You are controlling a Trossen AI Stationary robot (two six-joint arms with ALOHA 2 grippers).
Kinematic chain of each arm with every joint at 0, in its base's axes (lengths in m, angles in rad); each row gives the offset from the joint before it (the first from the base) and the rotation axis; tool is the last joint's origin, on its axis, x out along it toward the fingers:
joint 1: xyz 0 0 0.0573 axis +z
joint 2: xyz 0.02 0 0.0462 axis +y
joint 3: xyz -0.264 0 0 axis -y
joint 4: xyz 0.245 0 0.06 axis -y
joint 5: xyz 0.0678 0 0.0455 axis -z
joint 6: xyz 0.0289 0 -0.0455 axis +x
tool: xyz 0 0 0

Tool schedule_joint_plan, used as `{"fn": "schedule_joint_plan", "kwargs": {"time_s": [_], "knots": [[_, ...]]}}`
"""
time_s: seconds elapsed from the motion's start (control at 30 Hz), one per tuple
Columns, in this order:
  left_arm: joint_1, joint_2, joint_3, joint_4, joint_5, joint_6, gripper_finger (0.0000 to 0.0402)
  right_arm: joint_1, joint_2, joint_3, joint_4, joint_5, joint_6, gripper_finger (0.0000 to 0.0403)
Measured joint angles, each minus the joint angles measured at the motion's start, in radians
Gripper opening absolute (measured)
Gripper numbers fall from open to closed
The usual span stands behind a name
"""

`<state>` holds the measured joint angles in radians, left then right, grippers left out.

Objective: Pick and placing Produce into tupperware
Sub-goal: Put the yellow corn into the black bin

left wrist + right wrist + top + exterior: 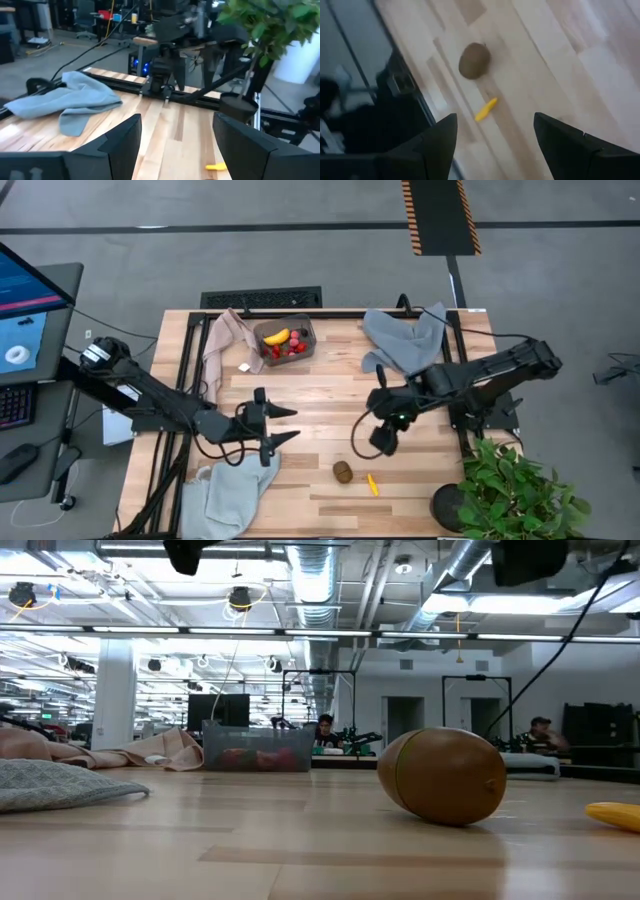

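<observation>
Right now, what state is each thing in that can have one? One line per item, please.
tupperware: lidless, holding a banana and strawberries.
kiwi: loose on the table, not yet packed.
small yellow piece: lying flat beside the kiwi, apart from it.
left tool: open, empty.
right tool: open, empty, above the table.

No readable text, labels, brand names or numbers appeared in any view. The monitor (25, 310) beside the bench showed only a blue screen with marks too small to read, and a black-and-orange hazard-striped strip (440, 217) on the floor carried no lettering.
</observation>
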<state>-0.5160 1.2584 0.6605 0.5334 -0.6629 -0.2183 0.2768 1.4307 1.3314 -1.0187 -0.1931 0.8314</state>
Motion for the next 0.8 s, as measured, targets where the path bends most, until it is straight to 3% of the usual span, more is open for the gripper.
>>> {"fn": "schedule_joint_plan", "kwargs": {"time_s": [0.17, 0.4, 0.57, 0.8], "knots": [[-0.024, 0.0, 0.0, 0.012, 0.0, 0.035, 0.0236, 0.06, 0.06, 0.036, 0.029, 0.041, 0.135, 0.0286], [-0.029, 0.0, 0.0, 0.008, 0.0, 0.04, 0.0236, 0.174, 0.141, 0.083, 0.036, 0.189, 0.214, 0.0286], [-0.027, 0.0, 0.0, 0.023, 0.0, 0.061, 0.0236, 0.227, 0.186, 0.091, 0.079, 0.151, 0.243, 0.0286], [-0.026, 0.0, 0.0, 0.03, 0.0, 0.086, 0.0236, 0.278, 0.286, 0.091, 0.184, 0.072, 0.408, 0.0286]]}}
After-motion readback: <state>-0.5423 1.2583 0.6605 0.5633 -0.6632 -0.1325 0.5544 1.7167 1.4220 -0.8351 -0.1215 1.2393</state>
